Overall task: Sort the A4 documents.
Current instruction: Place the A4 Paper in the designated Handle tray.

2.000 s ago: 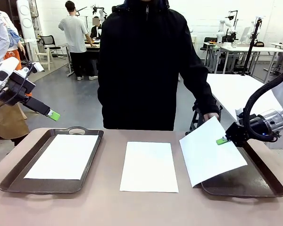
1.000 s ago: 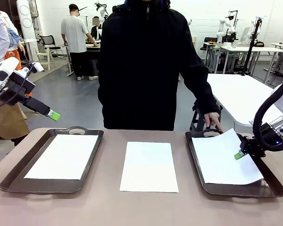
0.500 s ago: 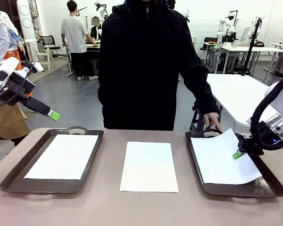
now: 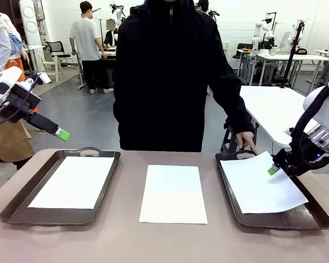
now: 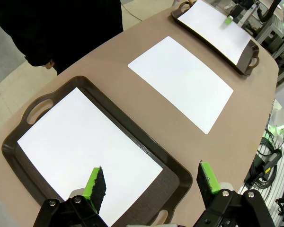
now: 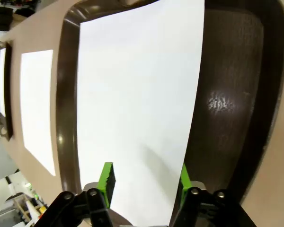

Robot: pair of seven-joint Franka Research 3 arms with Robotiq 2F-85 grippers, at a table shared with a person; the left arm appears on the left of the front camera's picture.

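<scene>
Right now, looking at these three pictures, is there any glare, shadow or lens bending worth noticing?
Right wrist view: a bright glint on the bare floor of the right tray, and the right gripper throws a faint shadow on the sheet; the tray's rim bows, from the wide lens. Left wrist view: the table edge curves likewise. Front view: even light, sharp, the middle sheet plain white.

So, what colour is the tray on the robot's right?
Dark brown. The tray shows best in the right wrist view.

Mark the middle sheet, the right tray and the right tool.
middle sheet [image 4: 173, 193], front view, centre of the paper.
right tray [image 4: 228, 192], front view, left rim.
right tool [image 6: 144, 178], right wrist view, midway between fingertips.
</scene>
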